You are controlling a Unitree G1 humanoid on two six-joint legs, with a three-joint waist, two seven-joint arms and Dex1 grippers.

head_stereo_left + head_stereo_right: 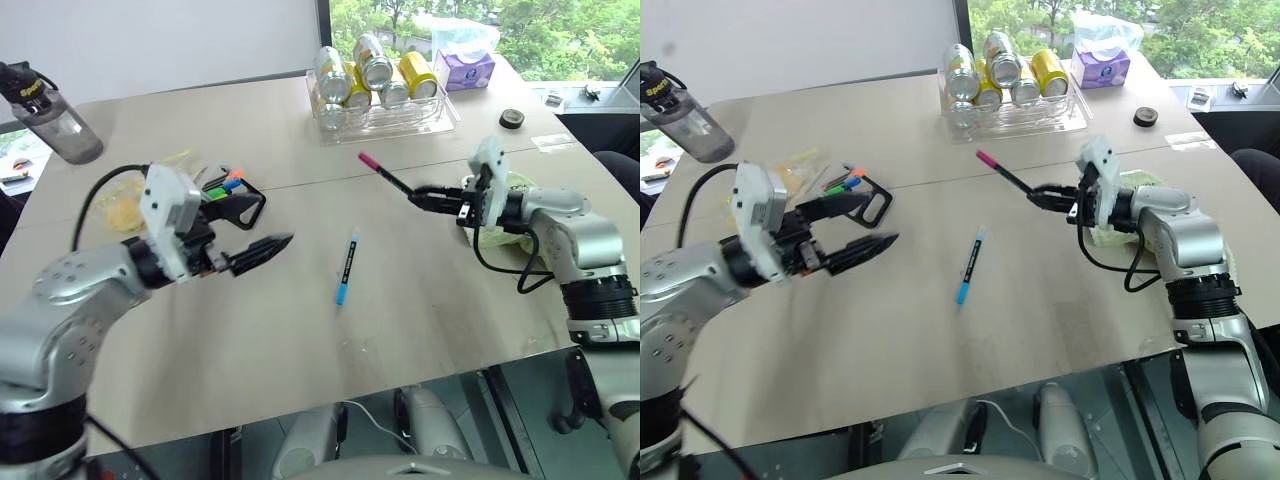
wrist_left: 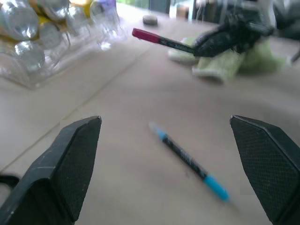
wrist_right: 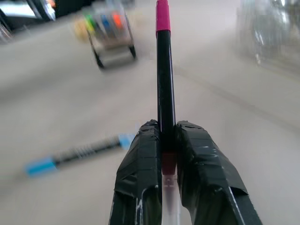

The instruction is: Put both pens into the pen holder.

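- Pinching the thin dark pen with pink ends (image 1: 385, 176), the right gripper (image 3: 165, 136) hangs above the right half of the table (image 1: 300, 340); its two black fingers are pressed together on the shaft near one end, and the rest of the pen sticks out ahead of them, pink tip leading, clear of the tabletop.
- Left gripper (image 2: 164, 154) is held over the left half of the table, fingers spread wide with nothing between them.
- Black-and-blue pen (image 1: 346, 268) lies flat on the bare tabletop near the middle, between the two grippers, touching neither; it runs roughly from near edge to far edge, bright blue end toward the near edge.
- Pen holder (image 1: 868, 203), a small black looped frame, sits left of centre, just beyond the left gripper; short green, blue and orange markers (image 1: 846, 183) lie at its far-left side.
- Clear plastic tray (image 1: 440, 113) of drink cans (image 1: 372, 62) stands near the far edge, right of centre.
- Purple tissue pack (image 1: 466, 68) rests at the far right corner; a small dark round object (image 1: 513, 119) lies near the right edge.
- Pale green cloth (image 2: 220, 65) lies under the right arm by the right edge.
- Dark-capped water bottle (image 1: 48, 112) stands at the far left corner.
- Yellowish wrapper (image 1: 122, 212) lies near the left edge, behind the left arm.
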